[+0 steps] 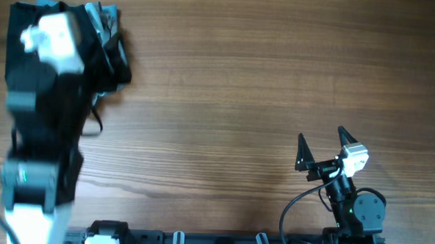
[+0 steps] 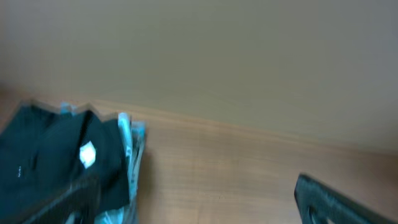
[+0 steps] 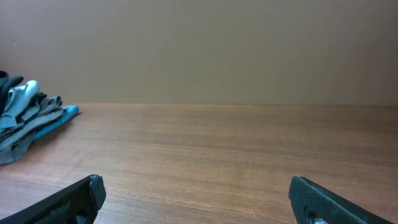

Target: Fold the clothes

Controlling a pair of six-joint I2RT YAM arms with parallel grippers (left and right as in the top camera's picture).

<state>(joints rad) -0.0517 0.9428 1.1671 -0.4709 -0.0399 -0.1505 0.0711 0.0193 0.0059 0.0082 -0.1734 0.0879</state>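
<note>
Fingers [image 2: 336, 202] of my left gripper [image 2: 194, 190] stand spread and empty at the folded stack of black and pale-blue clothes [image 1: 116, 59] in the far left corner of the brown wooden table [image 1: 241, 79]. My right gripper [image 1: 322, 137], likewise splayed and holding nothing, sits well apart near the front edge. I judge folding done: next I must draw my left gripper back from the stack to rest.

- The right end effector [image 3: 196, 186] is near, low in the view, with its two dark fingers [image 3: 74, 202] spread wide apart.
- Between them is only bare wooden bench [image 3: 217, 149].
- Folded clothes [image 3: 28, 118], grey and blue, lie far left on the bench.
- A plain beige wall [image 3: 205, 50] stands behind.
</note>
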